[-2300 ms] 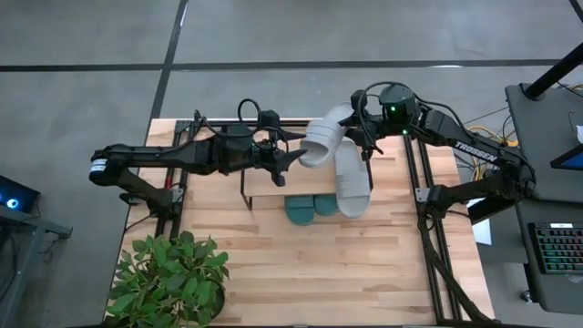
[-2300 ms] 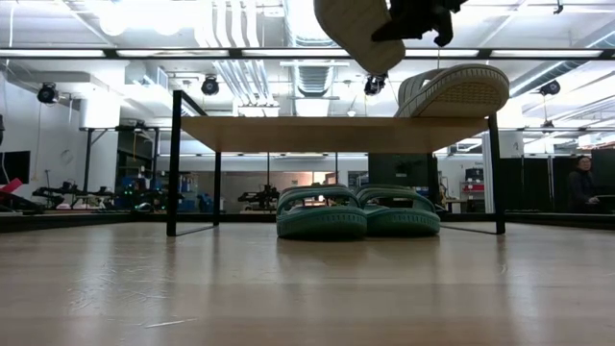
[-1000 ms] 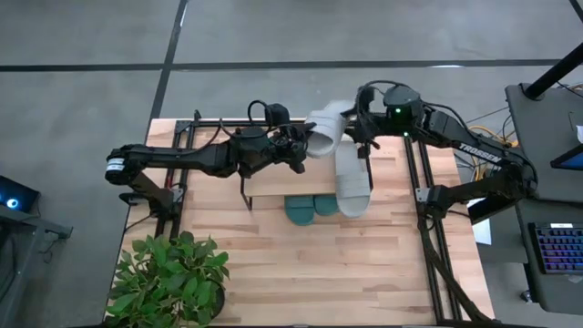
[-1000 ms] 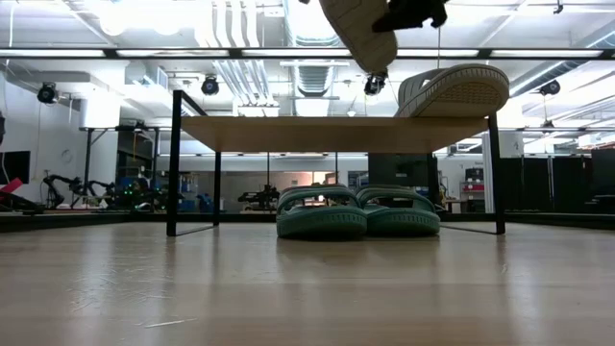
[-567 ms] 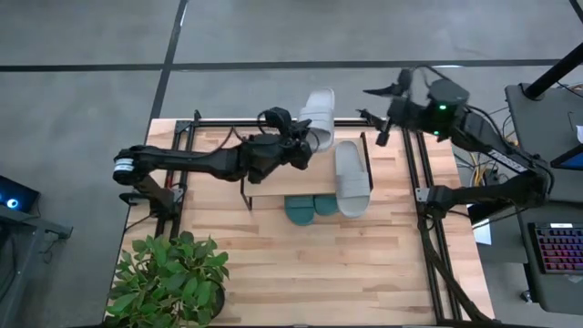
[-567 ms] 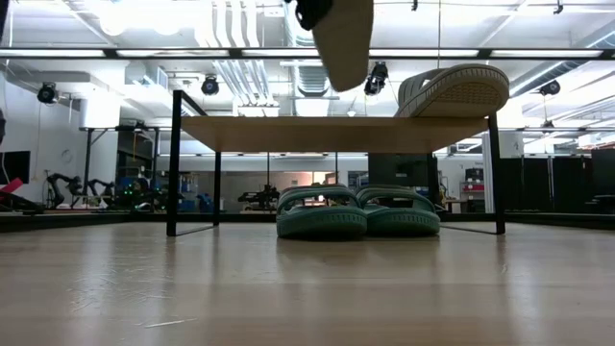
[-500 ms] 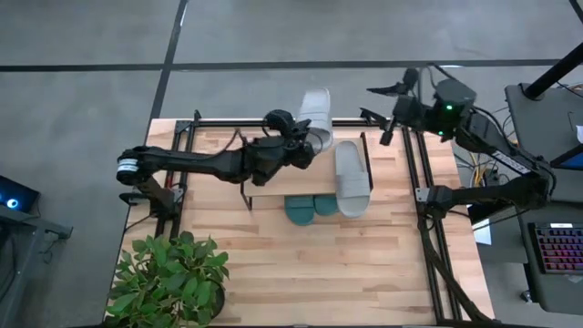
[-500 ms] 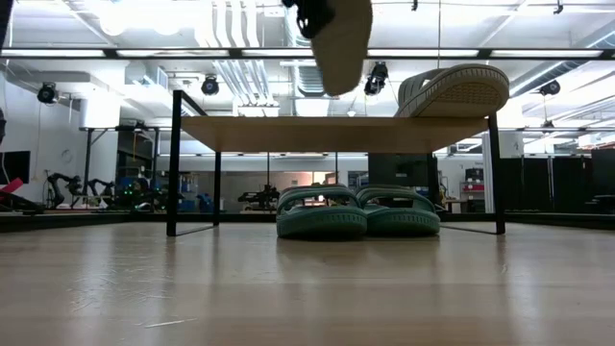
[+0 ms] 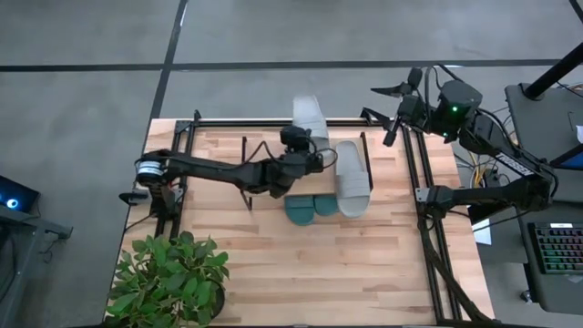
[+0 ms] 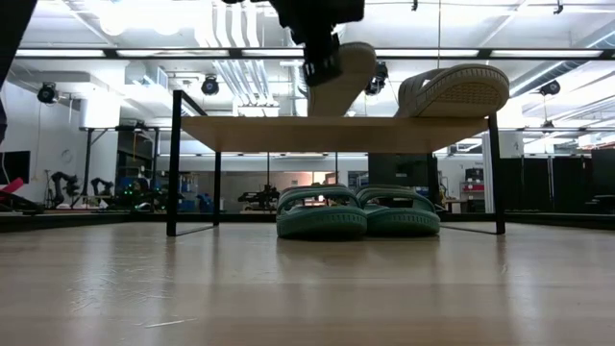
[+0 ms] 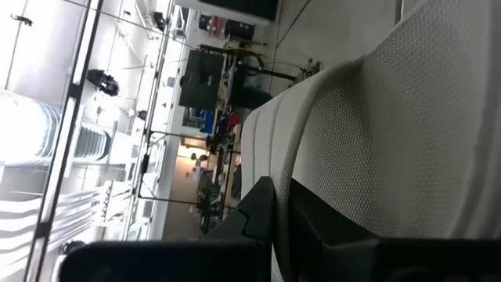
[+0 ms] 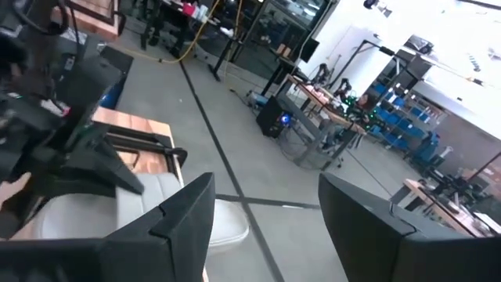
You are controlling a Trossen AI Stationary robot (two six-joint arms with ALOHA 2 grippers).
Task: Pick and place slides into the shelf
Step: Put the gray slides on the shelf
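Left end effector clamped on a pale grey slide over the shelf; right end effector wide, empty.

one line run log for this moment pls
left gripper: shut on grey slide, over shelf | right gripper: open, clear | second grey slide: on shelf | teal slides: under shelf

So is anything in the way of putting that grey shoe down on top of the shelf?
Nothing visible. The left gripper holds the grey slide above the shelf, beside the other grey slide lying there.
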